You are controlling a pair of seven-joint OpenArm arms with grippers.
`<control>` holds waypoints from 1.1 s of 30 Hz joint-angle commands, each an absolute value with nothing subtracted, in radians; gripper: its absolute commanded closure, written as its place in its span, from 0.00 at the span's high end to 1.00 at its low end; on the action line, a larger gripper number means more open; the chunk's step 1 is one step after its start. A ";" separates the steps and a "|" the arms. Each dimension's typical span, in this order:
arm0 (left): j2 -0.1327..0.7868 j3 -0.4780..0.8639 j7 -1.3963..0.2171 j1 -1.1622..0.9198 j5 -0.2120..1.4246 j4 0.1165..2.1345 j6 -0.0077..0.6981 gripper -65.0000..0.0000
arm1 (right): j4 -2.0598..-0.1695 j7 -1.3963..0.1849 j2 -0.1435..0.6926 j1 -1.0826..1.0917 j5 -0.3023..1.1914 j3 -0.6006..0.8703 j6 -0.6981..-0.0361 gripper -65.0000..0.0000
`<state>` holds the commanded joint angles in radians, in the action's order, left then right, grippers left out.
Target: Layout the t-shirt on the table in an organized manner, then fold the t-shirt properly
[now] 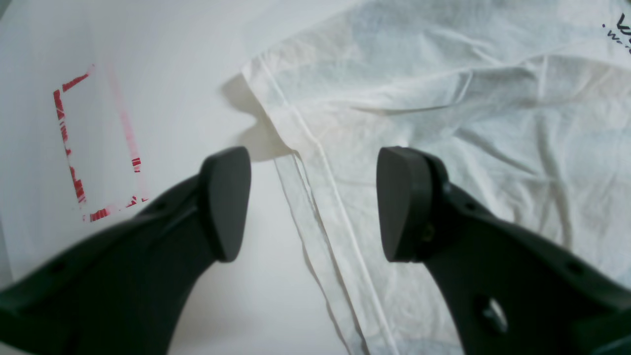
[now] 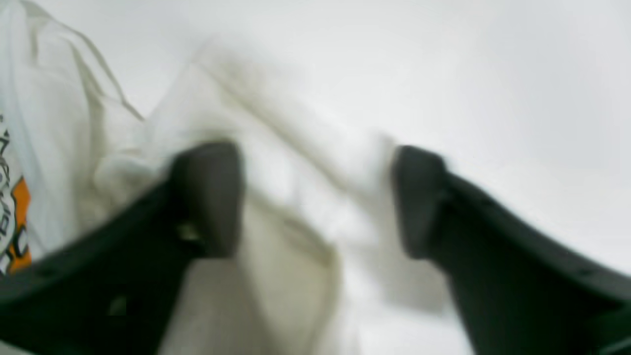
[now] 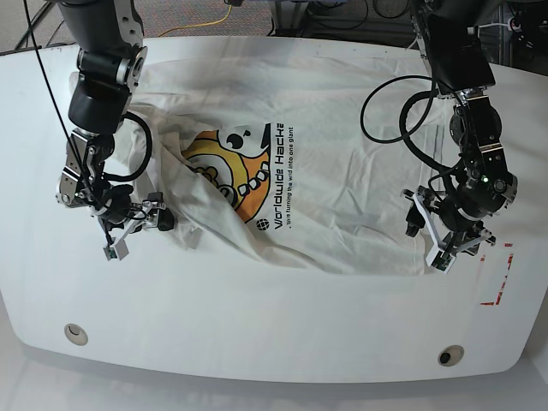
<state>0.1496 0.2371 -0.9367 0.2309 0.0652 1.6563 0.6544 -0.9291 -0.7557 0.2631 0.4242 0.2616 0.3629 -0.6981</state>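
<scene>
The white t-shirt (image 3: 342, 171) lies spread on the table (image 3: 274, 342) with its yellow-orange graphic (image 3: 227, 175) and black lettering facing up; its left side is bunched. My left gripper (image 3: 425, 241) is open at the shirt's right edge. In the left wrist view the left gripper (image 1: 313, 202) straddles the hemmed edge of the t-shirt (image 1: 443, 123), with one finger over bare table. My right gripper (image 3: 137, 233) is open at the bunched left side. In the blurred right wrist view the right gripper (image 2: 315, 197) has a fold of the t-shirt (image 2: 296, 162) between its spread fingers.
A red-outlined rectangle mark (image 3: 497, 274) lies right of the left gripper and also shows in the left wrist view (image 1: 96, 148). Two round grommet holes (image 3: 75, 332) (image 3: 445, 355) sit near the front edge. A black cable (image 3: 402, 111) loops over the shirt's right part.
</scene>
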 joint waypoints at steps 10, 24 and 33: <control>0.150 0.236 -0.937 0.231 0.065 1.656 0.654 0.58 | -0.931 -0.756 0.255 0.424 0.262 0.363 -0.698 0.34; 0.150 0.236 -0.937 0.231 0.065 1.656 0.657 0.58 | -1.013 -0.826 0.268 0.476 0.260 0.361 -0.698 0.08; 0.150 0.236 -0.937 0.231 0.065 1.656 0.657 0.58 | -1.182 -0.941 0.288 0.524 0.260 0.320 -0.698 0.08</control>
